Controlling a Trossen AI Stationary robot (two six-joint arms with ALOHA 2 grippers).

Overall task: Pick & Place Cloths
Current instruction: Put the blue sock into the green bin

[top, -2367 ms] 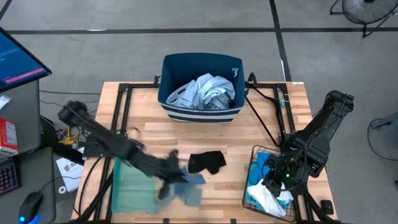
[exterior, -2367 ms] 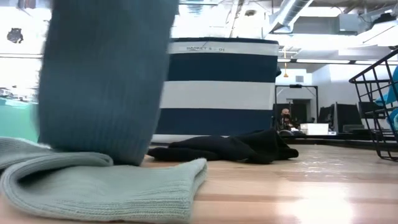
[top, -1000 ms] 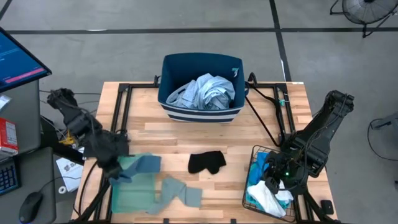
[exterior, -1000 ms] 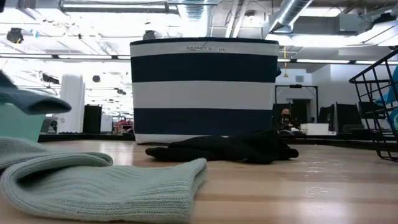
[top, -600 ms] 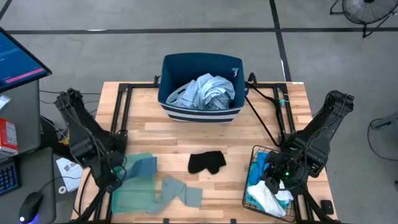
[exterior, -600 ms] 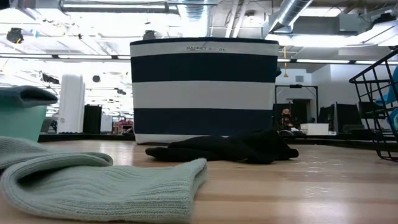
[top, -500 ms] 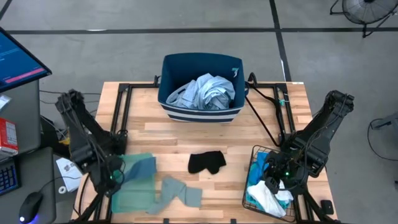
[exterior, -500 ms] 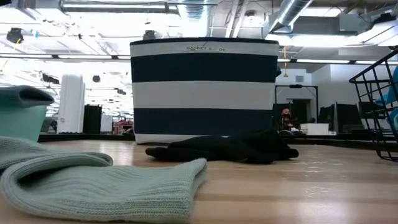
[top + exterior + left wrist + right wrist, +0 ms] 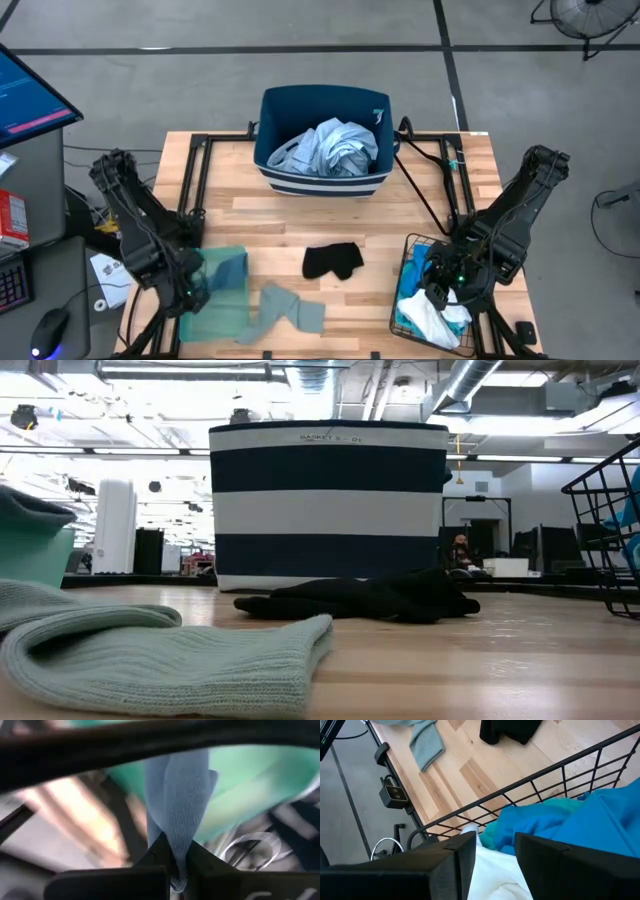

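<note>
My left gripper is at the table's near left, over the pale green tray, shut on the grey-blue cloth. A sage knit cloth lies flat beside the tray, and the small black cloth lies mid-table. The pale blue-white shirt fills the navy striped bin. My right gripper is partly open above the wire basket, its fingers over the white cloth and bright blue cloth. My left gripper pinches the grey-blue cloth between its two fingers at a bunched end. The cloth runs away from the fingertips in a folded strip. Its far part lies on the tray; in the low view it rests on the tray's rim.
The bin stands at the table's far middle. The wire basket with turquoise, blue and white cloths sits at the near right. Black frame rails and cables run along both sides. Bare wood shows between the bin and the black cloth.
My left gripper has moved toward the table's left side, still shut on the grey-blue cloth. The cloth's held end has been drawn with it across the tray, while its far part is now over the tray. My right arm has kept still.
</note>
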